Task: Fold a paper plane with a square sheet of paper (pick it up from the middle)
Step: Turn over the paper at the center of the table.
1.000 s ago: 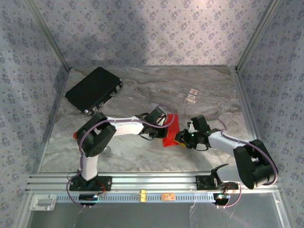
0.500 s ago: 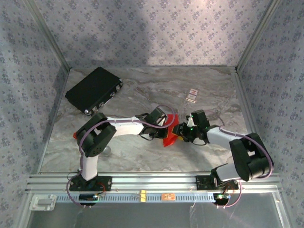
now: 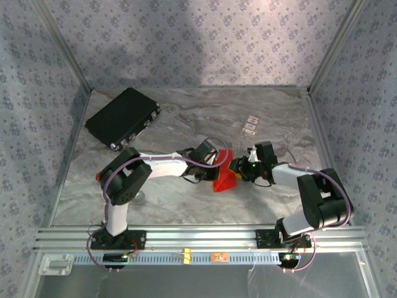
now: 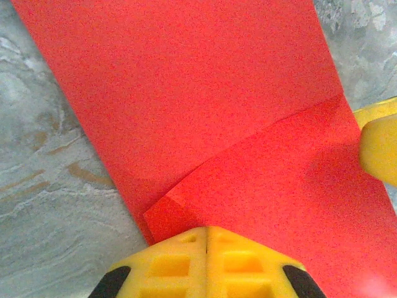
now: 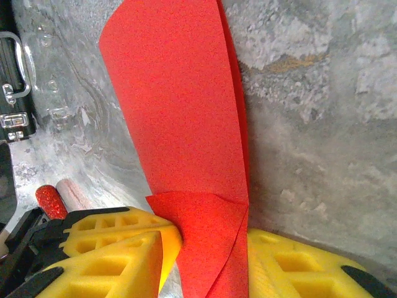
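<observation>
Right wrist: red cylinder (image 5: 48, 200) (beside pincer (image 5: 205, 261)).

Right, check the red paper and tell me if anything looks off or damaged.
No tears that I can see. The red paper has one flap folded over along a slanting, uneven edge, and in the right wrist view its lower corner is bent up between the right fingers. The left gripper pins one edge with fingers shut.

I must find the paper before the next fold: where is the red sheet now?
In the top view the red sheet lies mid-table, between the shut left gripper and the right gripper, whose fingers straddle its lifted edge.
</observation>
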You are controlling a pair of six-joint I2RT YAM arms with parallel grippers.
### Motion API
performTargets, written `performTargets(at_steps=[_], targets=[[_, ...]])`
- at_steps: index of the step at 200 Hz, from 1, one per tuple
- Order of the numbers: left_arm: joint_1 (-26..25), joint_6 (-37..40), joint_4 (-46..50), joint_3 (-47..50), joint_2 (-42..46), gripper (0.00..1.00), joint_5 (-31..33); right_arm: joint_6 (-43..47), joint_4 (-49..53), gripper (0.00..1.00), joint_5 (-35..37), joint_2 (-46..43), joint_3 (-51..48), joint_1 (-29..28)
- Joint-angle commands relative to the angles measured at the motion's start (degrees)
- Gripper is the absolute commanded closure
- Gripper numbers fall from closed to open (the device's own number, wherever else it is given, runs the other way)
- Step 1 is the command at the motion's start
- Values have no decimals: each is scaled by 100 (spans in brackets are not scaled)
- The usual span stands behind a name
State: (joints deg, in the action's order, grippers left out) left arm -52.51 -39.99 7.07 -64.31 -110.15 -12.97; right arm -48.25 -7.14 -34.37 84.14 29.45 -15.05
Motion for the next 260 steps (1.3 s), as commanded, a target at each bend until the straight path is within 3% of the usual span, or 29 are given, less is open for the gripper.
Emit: performTargets(at_steps=[1, 152, 187, 209, 260], targets=[[-66, -58, 251, 140, 2, 96, -1, 0, -179, 62, -148, 116, -101, 63], [-29, -113, 160, 142, 58, 94, -36, 182, -643, 85, -452, 498, -178, 274], [8, -174, -43, 259, 221, 89, 14, 311, -550, 90, -504, 417, -127, 293], [0, -184, -209, 374, 477, 80, 77, 417, -410, 92, -514, 313, -81, 316], [57, -303, -679, 1054, 1307, 64, 801, 907, 382, 93, -114, -305, 90, 327]])
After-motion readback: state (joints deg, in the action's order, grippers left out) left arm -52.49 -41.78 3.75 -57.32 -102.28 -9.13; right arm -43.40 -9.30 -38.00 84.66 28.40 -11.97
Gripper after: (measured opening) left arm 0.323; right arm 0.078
